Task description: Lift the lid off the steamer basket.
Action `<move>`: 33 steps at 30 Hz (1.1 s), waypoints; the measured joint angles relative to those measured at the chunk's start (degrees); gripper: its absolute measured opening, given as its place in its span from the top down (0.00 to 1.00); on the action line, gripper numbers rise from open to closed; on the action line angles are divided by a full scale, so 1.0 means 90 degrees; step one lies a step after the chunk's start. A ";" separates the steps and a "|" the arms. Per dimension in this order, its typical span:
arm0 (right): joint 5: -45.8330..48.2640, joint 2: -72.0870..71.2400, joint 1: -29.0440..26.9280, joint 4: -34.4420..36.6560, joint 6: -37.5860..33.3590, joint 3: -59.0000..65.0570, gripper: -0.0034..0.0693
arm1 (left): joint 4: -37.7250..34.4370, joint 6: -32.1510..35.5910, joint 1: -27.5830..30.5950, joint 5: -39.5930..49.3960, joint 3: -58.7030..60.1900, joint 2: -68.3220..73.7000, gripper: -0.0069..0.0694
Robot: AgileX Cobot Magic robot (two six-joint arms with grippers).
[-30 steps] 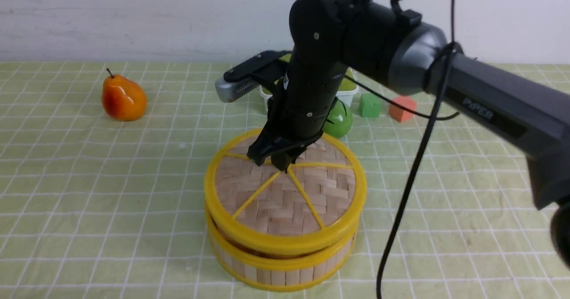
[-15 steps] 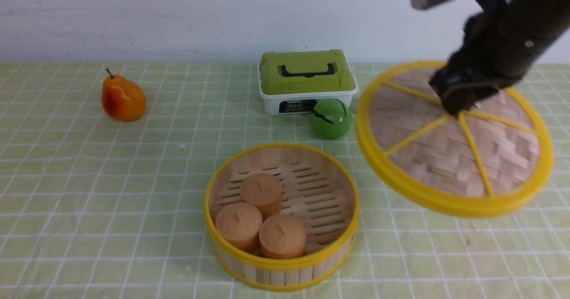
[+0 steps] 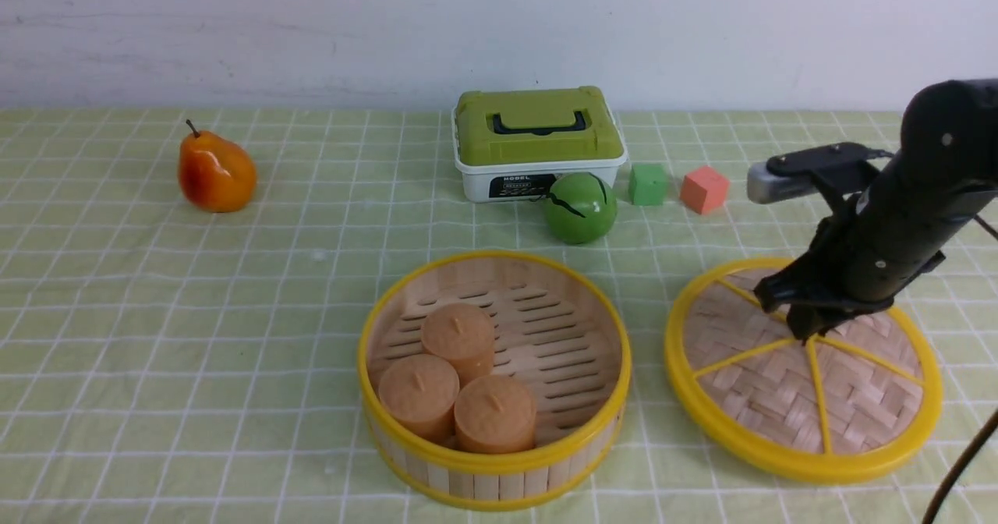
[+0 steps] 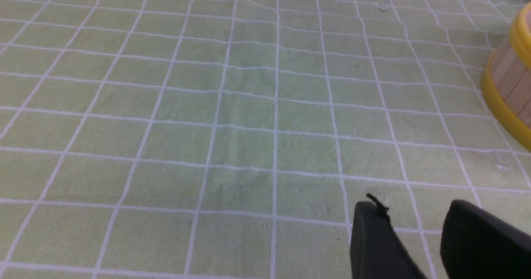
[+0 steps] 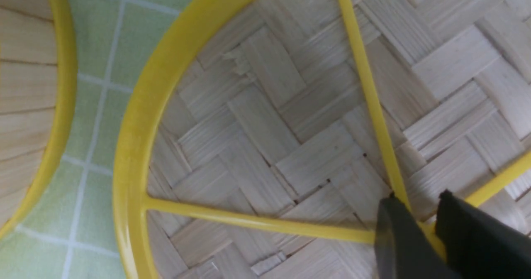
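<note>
Left hand (image 4: 412,207) idle above worktop (image 4: 207,104), jaws apart, empty. Steamer basket (image 3: 499,483) stands uncovered, three buns (image 3: 460,337) inside. Lid (image 3: 780,399) off, being lowered to worktop just right of basket; right hand (image 3: 807,329) clamped at its centre. Left to do: set down, release, withdraw.

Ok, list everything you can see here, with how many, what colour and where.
steamer basket: one, tan, yellow rims, front centre
cylinders: three, orange-brown, inside the basket
lid: one, tan, yellow rim, right of basket
pear: one, orange, back left
box: one, white, green top, back centre
ball: one, green, in front of box
green cube: one, green, right of box
coral cube: one, coral, beside green cube
tablecloth: one, green checked, under everything
left hand: one, black, open above cloth
right hand: one, black, closed on lid's knob
</note>
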 joint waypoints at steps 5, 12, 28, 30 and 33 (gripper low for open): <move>-0.0117 0.0225 0.0000 0.0283 0.0000 0.0000 0.70 | 0.0000 0.0000 0.0000 0.0000 0.0000 0.0000 0.60; 0.0318 -0.0516 0.0000 0.0493 -0.0014 -0.0008 0.39 | 0.0000 0.0000 0.0000 0.0000 0.0000 0.0000 0.60; 0.0266 -0.5983 0.0000 0.0307 -0.0333 0.2167 0.97 | 0.0000 0.0000 0.0000 0.0000 0.0000 0.0000 0.60; 0.0266 -0.6673 0.0000 0.0307 -0.0333 0.2621 0.98 | 0.0000 0.0000 0.0000 0.0000 0.0000 0.0000 0.60; 0.0217 -0.7121 0.0000 0.0307 -0.0333 0.2994 0.99 | 0.0000 0.0000 0.0000 0.0000 0.0000 0.0000 0.60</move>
